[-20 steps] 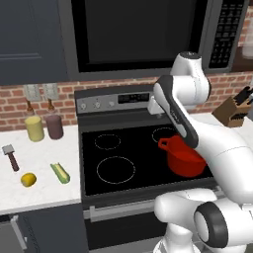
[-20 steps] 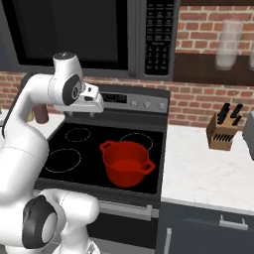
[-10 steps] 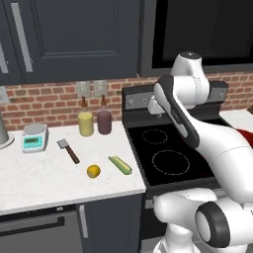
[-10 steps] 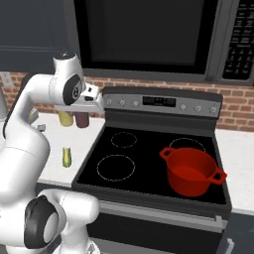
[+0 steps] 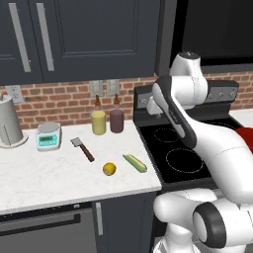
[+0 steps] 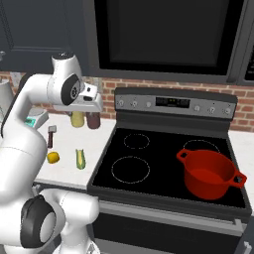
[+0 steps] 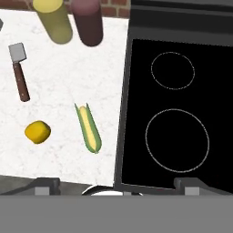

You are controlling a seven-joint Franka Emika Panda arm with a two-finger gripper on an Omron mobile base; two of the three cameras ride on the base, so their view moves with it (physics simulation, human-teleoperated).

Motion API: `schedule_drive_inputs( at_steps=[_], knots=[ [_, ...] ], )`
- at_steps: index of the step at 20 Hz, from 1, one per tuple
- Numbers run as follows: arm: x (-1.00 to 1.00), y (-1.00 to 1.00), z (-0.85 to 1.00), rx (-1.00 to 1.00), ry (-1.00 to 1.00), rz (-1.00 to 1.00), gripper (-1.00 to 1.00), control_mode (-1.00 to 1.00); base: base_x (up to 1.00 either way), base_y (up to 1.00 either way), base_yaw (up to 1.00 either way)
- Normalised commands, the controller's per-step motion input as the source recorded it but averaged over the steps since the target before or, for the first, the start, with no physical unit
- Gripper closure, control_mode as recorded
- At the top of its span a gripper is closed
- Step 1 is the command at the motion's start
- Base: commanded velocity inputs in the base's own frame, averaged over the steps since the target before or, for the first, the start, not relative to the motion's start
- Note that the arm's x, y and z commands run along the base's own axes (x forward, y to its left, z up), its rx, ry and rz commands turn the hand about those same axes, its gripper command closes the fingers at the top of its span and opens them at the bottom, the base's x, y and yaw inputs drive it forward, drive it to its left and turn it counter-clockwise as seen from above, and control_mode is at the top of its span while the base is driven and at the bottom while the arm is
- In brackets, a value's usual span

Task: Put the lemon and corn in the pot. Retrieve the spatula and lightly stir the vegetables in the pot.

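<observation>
A white marbled stone desk (image 5: 44,173) carries, along its back edge, a roll of paper towel on an upright holder at the left end, a small pale-green kitchen scale (image 5: 48,136) beside it, then a pale yellow jar (image 5: 98,121) and a dark maroon jar (image 5: 116,120) side by side. A black glass stovetop (image 6: 163,168) adjoins the desk's right edge, below a red brick backsplash (image 5: 59,101) and dark cabinets (image 5: 84,39).

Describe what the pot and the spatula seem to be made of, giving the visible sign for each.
Pot: probably enamelled metal, from its even, slightly glossy red surface.
Spatula: flat silver-grey head looks like metal; the dark brown handle looks like wood, though plastic is possible.
</observation>
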Motion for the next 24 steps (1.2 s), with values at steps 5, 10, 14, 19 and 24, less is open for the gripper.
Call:
schedule_drive_inputs(
  at_steps=[5, 10, 14, 19, 24],
  knots=[
    [0.00, 0.03, -0.26, 0.00, 0.00, 0.00, -1.00, -1.00, 0.00, 0.00, 0.00],
    [0.00, 0.15, -0.77, 0.00, 0.08, 0.05, -1.00, -1.00, 0.00, 0.00, 0.00],
    [0.00, 0.17, -0.79, 0.00, 0.11, 0.07, -1.00, -1.00, 0.00, 0.00, 0.00],
    [0.22, 0.40, -0.78, 0.00, 0.12, 0.03, -1.00, -1.00, 0.00, 0.00, 0.00],
    [0.53, 0.40, -0.58, 0.00, 0.11, 0.01, -1.00, -1.00, 0.00, 0.00, 0.00]
  ],
)
